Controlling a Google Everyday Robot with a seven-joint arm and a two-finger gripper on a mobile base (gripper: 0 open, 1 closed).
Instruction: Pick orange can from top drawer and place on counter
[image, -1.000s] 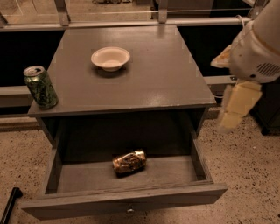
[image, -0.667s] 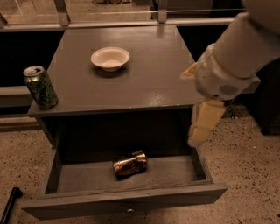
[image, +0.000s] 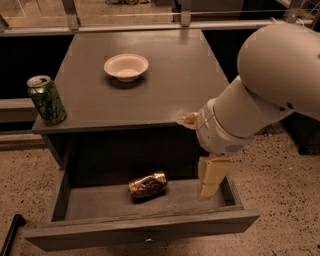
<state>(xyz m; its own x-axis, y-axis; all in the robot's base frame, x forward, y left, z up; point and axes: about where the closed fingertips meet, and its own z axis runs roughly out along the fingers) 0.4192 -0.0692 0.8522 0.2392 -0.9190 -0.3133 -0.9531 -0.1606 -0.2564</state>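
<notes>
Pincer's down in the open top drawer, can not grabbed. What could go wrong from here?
1. The orange can lies on its side in the top drawer; a nudge may roll it away.
2. The pincer hangs near the drawer's right wall, apart from the can; the bulky arm could clip the counter edge.

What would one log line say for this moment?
gripper over top drawer, right side | orange can lying inside, ungrasped | counter: bowl, green can

Green can (image: 46, 98) with silver top upright at left, white bowl (image: 126, 66) further back, speckled floor (image: 280, 200) below
</notes>
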